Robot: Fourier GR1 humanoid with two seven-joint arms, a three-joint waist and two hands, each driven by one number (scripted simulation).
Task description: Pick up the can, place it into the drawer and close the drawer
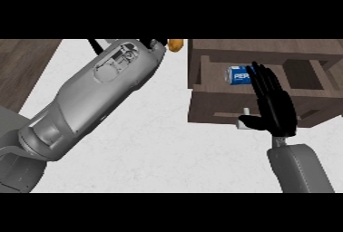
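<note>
A blue can [236, 75] lies inside the open wooden drawer [214, 108] at the upper right. My right hand [276, 106] stands open over the drawer's front, straight fingers pointing up beside the can and partly covering it. Its thumb lies by the small white handle [245, 118] on the drawer's front. My left forearm [94, 97] rises across the left of the view to the top edge; its hand is mostly out of sight there.
A small orange object [175, 44] shows at the top edge near the left wrist. The white counter [167, 154] spreads below the drawer. A dark wood surface [23, 68] lies at the far left.
</note>
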